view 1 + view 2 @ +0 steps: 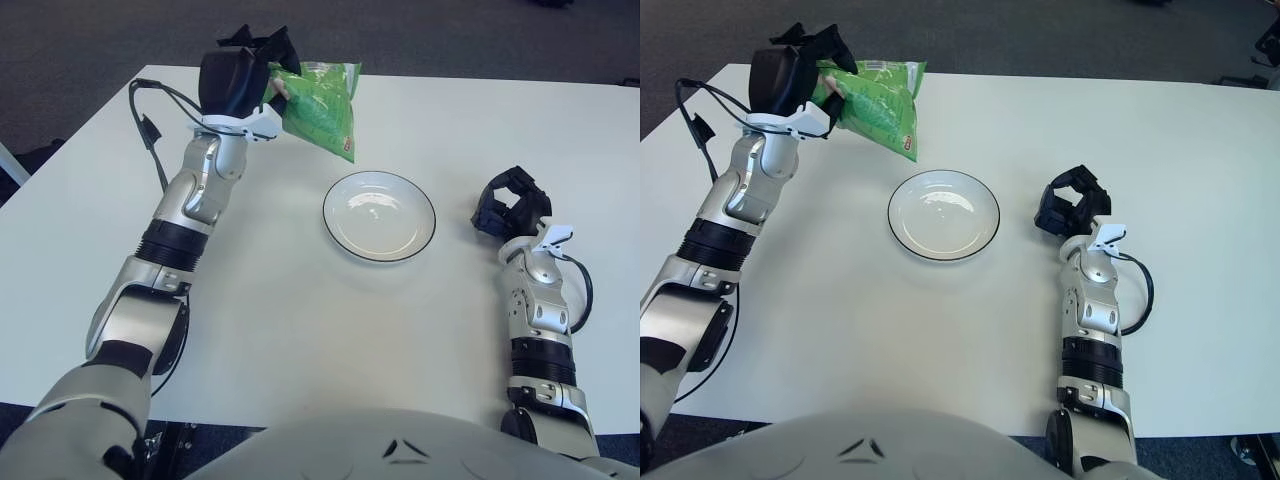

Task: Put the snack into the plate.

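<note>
Snack bag [322, 108] at far left is bright green with a red corner, plate [379, 216] is white with a thin dark rim, tabletop [300, 320] plain white.

Snack bag [322, 106]: glossy crinkled green plastic film between left hand [240, 75] fingers. Plate [379, 216]: smooth glazed white, shiny. Table [300, 330]: matt white. Forearms: brushed metal, black plastic fingers.

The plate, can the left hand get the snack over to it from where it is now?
Probably yes. The left hand grips the snack just beyond the plate, and only bare table lies between them.
</note>
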